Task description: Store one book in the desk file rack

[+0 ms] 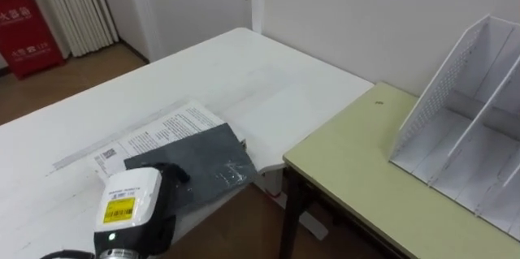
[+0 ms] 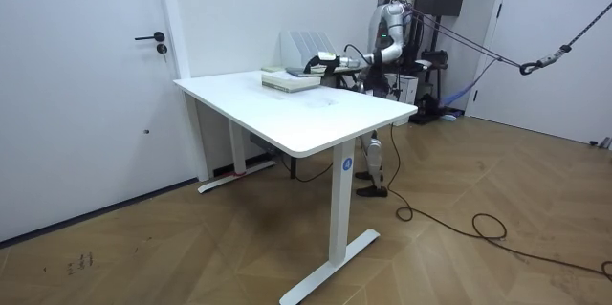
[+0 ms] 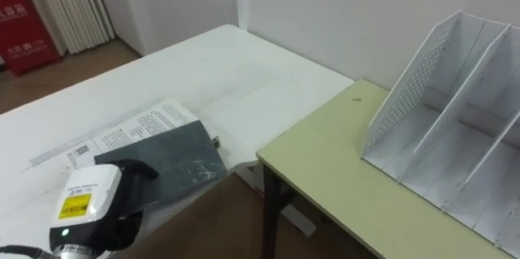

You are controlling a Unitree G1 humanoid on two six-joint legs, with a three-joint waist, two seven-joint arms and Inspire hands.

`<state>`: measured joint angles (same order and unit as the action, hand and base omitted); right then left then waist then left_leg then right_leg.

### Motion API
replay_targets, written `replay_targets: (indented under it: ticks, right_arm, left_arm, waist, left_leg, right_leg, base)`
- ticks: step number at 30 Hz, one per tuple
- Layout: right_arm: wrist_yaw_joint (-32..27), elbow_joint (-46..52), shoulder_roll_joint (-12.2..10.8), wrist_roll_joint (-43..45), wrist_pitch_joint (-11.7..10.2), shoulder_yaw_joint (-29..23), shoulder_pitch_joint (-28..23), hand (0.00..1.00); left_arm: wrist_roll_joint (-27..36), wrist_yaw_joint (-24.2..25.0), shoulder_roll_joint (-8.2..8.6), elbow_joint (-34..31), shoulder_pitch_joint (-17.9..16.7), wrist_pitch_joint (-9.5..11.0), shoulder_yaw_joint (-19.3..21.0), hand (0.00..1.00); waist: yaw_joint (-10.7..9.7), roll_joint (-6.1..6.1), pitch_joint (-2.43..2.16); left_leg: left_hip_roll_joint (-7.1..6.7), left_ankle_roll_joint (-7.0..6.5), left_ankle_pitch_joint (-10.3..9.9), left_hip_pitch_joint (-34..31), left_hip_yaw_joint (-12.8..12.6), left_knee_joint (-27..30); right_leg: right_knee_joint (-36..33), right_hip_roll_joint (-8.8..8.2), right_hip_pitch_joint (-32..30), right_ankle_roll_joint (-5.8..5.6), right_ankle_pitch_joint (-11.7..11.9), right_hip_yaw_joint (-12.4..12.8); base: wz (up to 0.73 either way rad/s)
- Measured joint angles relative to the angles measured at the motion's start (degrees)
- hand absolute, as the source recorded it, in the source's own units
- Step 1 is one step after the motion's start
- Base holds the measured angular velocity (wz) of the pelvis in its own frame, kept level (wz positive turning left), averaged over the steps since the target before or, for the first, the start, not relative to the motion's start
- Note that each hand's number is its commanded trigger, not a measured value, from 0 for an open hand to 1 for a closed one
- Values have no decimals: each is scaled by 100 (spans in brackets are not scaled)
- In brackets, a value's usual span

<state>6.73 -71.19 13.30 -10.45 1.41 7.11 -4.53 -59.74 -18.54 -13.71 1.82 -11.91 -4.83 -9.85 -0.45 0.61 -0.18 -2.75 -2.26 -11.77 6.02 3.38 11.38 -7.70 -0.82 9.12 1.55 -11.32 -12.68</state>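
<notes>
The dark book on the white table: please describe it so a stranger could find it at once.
Look at the white table beside the yellow-green desk. At its edge nearest that desk lies a flat dark grey book, with the robot's left hand at its near end. Unlike the white printed book beneath it, it is plain and dark.

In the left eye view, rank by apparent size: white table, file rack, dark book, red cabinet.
1. white table
2. file rack, though cropped at the edge
3. dark book and red cabinet look about alike; the cabinet is farther off and cropped, so unranked.
</notes>
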Motion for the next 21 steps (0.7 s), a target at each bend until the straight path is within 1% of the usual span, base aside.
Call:
replay_targets:
  ticks: [3, 7, 11, 21]
  right_arm:
    - [-27, 19, 0, 3, 18, -1, -5, 0]
    - [-32, 67, 10, 3, 112, -7, -4, 0]
    - [-33, 72, 22, 34, 113, -7, -5, 0]
    - [-76, 94, 30, 311, 118, -31, -40, 0]
  left_arm:
    - [41, -7, 0, -15, 40, 0, 52, 100]
    - [44, -8, -1, -18, 42, -14, 64, 100]
    - [44, -8, -11, 2, 41, -19, 61, 100]
    - [41, -7, -12, 11, 17, -36, 68, 100]
  waist:
    - [-4, -4, -2]
    - [-45, -25, -17]
    - [-78, -46, -31]
    - [-77, -46, -41]
  left_leg:
    - [-1, -1, 1, 16, -10, -8]
    - [0, -1, 1, 22, -13, -10]
    - [2, -1, 1, 38, -16, -11]
    - [6, -1, 1, 70, -20, -25]
  right_leg:
    - [-6, 2, 5, 0, 0, 9]
    - [-7, 5, 7, 0, 0, 10]
    - [-11, 4, 19, 0, 0, 14]
    - [-17, 5, 29, 1, 1, 97]
  base:
    - [-2]
    - [0]
    - [0]
    - [-1]
